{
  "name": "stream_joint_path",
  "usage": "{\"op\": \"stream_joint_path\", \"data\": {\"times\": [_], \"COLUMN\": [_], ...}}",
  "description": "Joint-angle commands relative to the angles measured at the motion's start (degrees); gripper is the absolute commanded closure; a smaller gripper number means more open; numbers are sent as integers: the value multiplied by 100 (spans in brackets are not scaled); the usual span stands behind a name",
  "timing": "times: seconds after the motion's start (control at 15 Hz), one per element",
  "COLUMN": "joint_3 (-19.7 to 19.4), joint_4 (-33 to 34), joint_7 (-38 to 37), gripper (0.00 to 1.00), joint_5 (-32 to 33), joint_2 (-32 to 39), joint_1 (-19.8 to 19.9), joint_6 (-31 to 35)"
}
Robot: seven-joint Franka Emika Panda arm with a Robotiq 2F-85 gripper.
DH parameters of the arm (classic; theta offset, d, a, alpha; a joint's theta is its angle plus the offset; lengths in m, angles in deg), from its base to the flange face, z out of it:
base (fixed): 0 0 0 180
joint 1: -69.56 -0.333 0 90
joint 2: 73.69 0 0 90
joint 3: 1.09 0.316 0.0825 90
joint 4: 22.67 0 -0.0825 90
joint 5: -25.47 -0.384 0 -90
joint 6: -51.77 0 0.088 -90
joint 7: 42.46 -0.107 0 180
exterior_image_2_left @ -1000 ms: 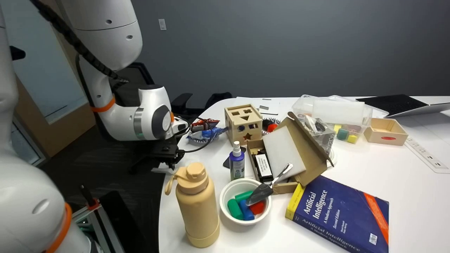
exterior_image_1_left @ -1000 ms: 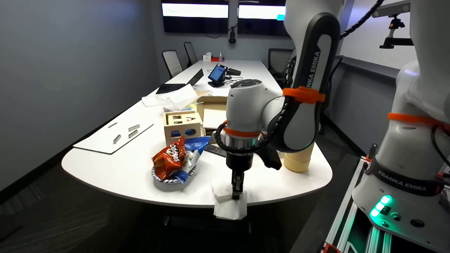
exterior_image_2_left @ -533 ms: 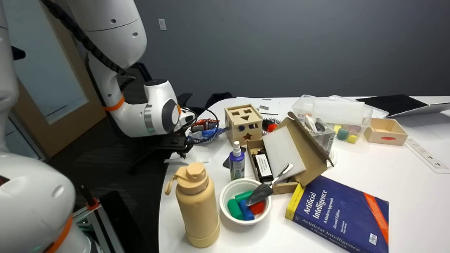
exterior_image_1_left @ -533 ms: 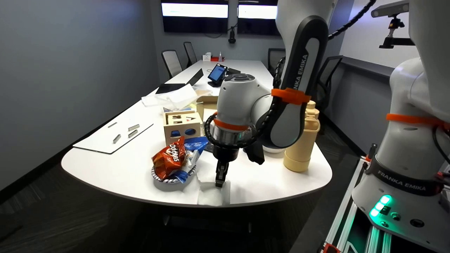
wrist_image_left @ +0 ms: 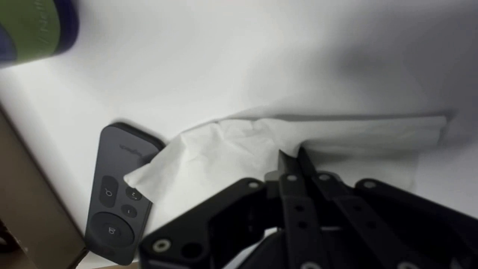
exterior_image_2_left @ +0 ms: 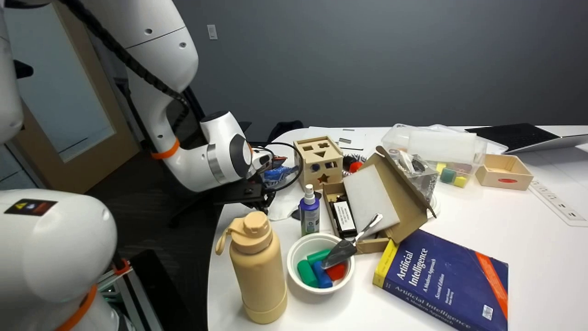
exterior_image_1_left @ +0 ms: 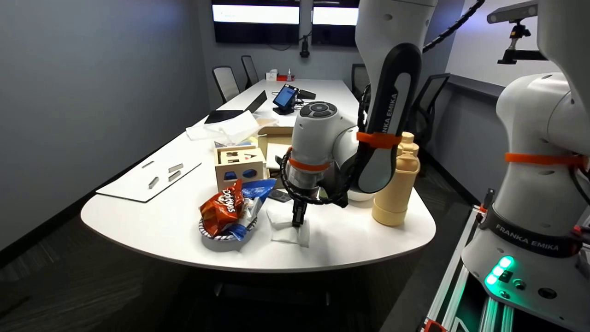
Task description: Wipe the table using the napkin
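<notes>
The white table (exterior_image_1_left: 161,226) fills the middle of an exterior view, with its rounded near end facing the camera. My gripper (exterior_image_1_left: 298,223) points down over this end, right of the snack basket. In the wrist view the fingertips (wrist_image_left: 293,152) are closed together on the crumpled white napkin (wrist_image_left: 224,149), pinching its middle. The napkin (exterior_image_1_left: 285,234) spreads to both sides of the fingers and lies on or just at the tabletop. One corner of it touches or overlaps the dark remote (wrist_image_left: 119,194). In an exterior view the napkin (exterior_image_2_left: 281,209) is partly hidden behind the gripper and bottle.
A basket with chip bags (exterior_image_1_left: 226,212) stands left of the gripper. A wooden shape box (exterior_image_1_left: 239,166) and a cardboard box (exterior_image_2_left: 390,197) stand farther in. A spray bottle (exterior_image_2_left: 310,214), a tan bottle (exterior_image_2_left: 257,271), a white bowl (exterior_image_2_left: 298,280) and a book (exterior_image_2_left: 445,276) are nearby.
My gripper has dragged the napkin from the table's near edge, where it hung over, first leftward and inward, then farther inward toward the remote and slightly right. The gripper stays shut on it.
</notes>
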Motion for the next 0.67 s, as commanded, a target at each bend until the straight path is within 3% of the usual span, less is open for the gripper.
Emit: {"op": "stream_joint_path", "data": {"times": [0.0,0.27,0.6], "joint_3": [-514,-1309,-2080], "joint_4": [-153,-73,-72], "joint_7": [-195,-418,-570], "gripper": [100,100,100], "joint_5": [90,24,-42], "joint_2": [85,290,383], "joint_1": [-573,-1209,-1596], "joint_6": [110,182,-61]}}
